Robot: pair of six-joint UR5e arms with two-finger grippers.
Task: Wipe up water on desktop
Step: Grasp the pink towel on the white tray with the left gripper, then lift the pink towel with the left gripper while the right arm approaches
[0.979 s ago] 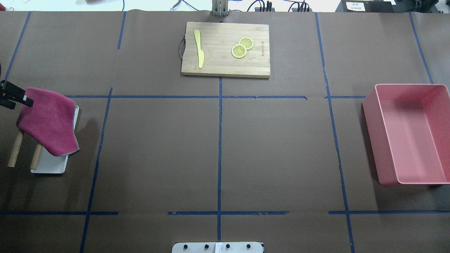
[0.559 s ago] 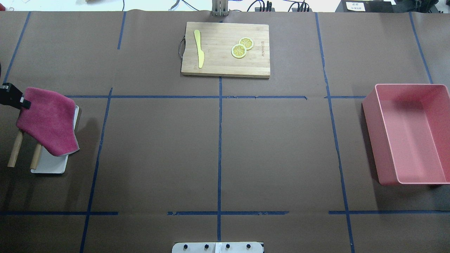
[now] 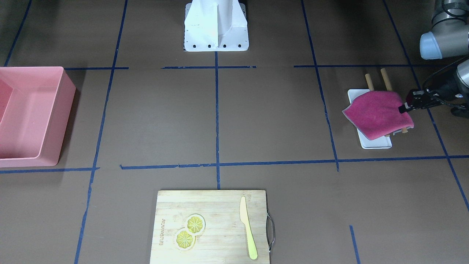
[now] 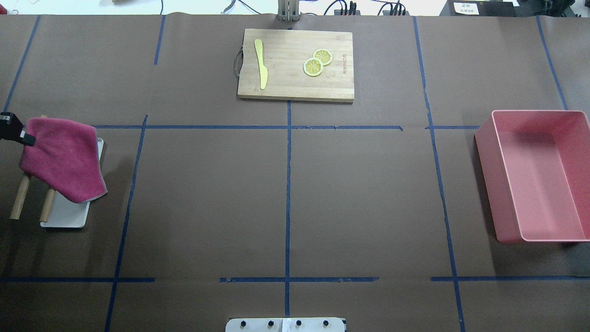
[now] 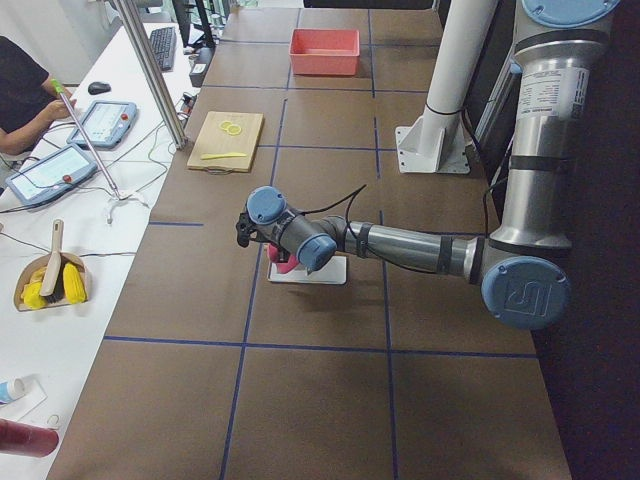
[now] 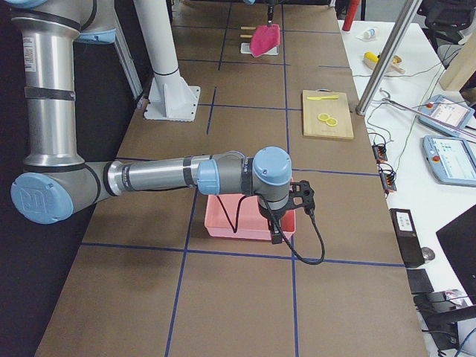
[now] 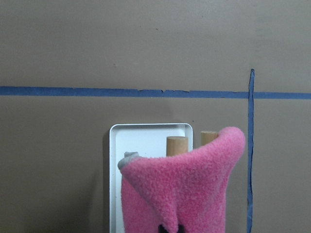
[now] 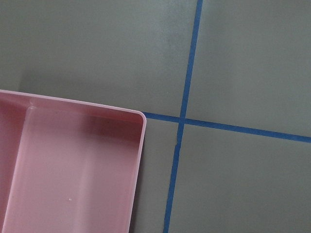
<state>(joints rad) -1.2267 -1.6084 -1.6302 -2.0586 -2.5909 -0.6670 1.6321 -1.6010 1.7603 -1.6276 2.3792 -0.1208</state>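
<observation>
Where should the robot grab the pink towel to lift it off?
Pinch the pink towel at its outer corner, coming in from the side of the left gripper. It drapes over two wooden pegs, so that edge hangs clear of the white tray.

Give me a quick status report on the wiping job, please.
Left gripper shut on pink cloth corner, draped over wooden rack. Right gripper by pink bin, state unclear. Desktop: no water visible, nothing blocking.
</observation>
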